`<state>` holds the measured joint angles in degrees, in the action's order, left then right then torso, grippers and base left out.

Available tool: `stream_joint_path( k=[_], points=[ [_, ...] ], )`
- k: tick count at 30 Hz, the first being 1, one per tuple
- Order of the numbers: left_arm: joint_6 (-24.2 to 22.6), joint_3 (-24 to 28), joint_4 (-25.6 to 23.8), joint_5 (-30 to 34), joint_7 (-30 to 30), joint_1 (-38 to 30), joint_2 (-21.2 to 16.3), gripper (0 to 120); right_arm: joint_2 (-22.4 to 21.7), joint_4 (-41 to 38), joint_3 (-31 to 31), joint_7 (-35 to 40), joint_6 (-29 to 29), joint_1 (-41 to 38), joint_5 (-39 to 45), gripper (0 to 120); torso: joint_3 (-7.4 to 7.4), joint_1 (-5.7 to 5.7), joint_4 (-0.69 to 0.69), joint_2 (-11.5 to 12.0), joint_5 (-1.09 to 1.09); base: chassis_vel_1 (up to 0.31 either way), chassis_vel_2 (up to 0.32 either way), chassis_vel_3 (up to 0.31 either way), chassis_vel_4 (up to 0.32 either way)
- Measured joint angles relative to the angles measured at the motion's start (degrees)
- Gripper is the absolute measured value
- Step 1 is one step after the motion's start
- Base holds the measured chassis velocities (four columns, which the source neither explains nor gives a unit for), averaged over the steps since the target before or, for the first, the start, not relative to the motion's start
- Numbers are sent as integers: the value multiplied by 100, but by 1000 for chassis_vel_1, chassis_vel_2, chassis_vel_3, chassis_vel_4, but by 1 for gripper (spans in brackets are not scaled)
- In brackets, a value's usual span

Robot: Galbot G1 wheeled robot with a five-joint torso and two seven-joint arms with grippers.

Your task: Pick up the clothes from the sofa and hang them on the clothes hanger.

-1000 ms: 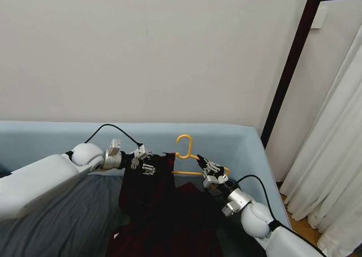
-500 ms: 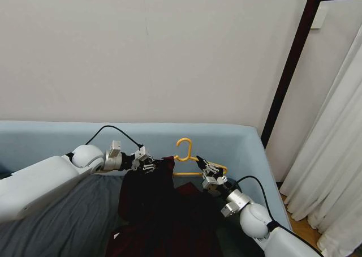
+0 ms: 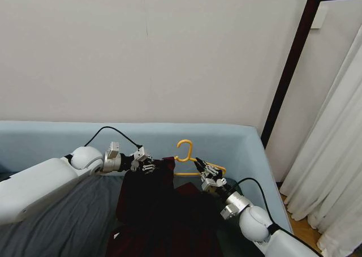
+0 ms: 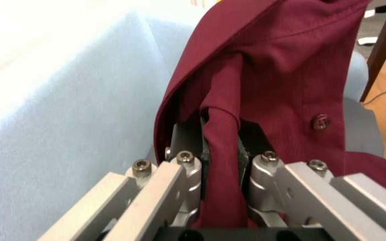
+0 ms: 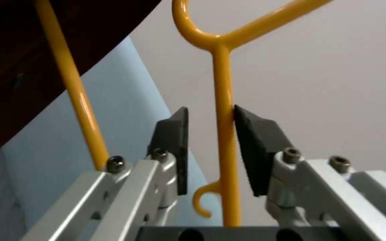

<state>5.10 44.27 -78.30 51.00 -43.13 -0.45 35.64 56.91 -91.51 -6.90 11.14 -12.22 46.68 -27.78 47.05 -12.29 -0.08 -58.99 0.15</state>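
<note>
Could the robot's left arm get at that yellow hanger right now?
Likely near enough, but not free: the left gripper sits by the yellow hanger, yet is shut on the maroon shirt draped over its near end. The right gripper is opening around its other side.

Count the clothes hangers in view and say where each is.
1. The yellow hanger is between the right tool's opening jaws above the sofa, one end under the dark red shirt that the left tool grips. Others could lie hidden under the cloth.
</note>
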Motion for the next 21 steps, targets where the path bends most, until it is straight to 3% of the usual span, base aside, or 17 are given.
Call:
stream_joint_path(
  k=[14, 18, 21],
  points=[
    [67, -79, 397, 106, 105, 73, 142, 7, -437, -762, 242, 31, 286, 829, 1265, 81, 0, 1, -2, 0, 0, 0, 0, 0, 0],
    [105, -5, 568, 161, 108, 69, 215, 7, -405, -666, 327, 31, 332, 1123, 1636, 96, 0, 1, -2, 0, 0, 0, 0, 0, 0],
    [117, 14, 601, 232, 115, 91, 218, 7, -305, -452, 319, 9, 329, 1145, 1763, 100, 0, 1, 0, 0, 2, 0, 0, 0, 0]
  ],
)
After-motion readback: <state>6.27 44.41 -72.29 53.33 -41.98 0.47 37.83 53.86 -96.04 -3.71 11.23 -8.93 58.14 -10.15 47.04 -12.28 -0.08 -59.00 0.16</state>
